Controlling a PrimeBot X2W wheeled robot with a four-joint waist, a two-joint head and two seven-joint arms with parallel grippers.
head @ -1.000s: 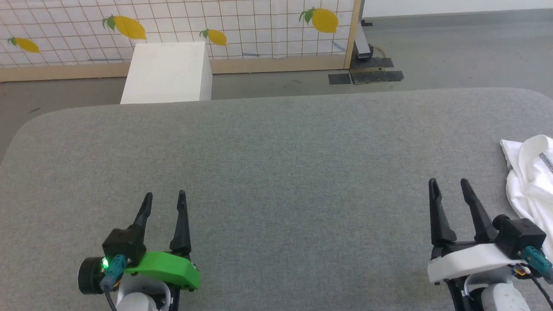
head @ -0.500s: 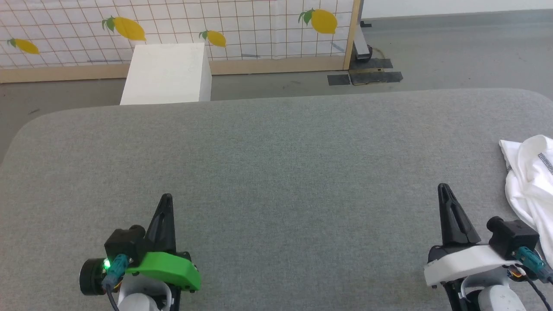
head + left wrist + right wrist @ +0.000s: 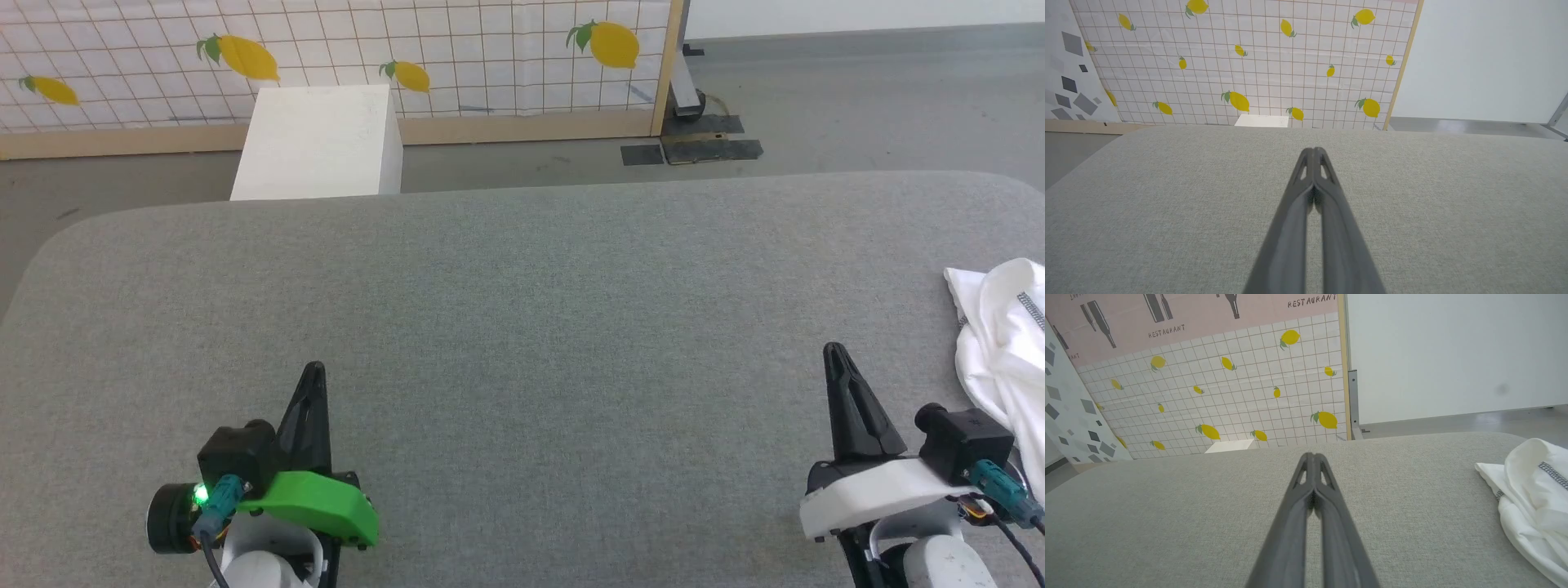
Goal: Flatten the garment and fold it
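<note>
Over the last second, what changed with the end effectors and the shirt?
Both closed on nothing: the left end effector and the right end effector went from fingers spread to fingers pressed together, roughly in place. The garment stayed bunched at the table's right edge, untouched.

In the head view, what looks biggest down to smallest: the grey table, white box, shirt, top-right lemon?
1. grey table
2. white box and shirt look about alike; the shirt runs off the edge
3. lemon
</note>
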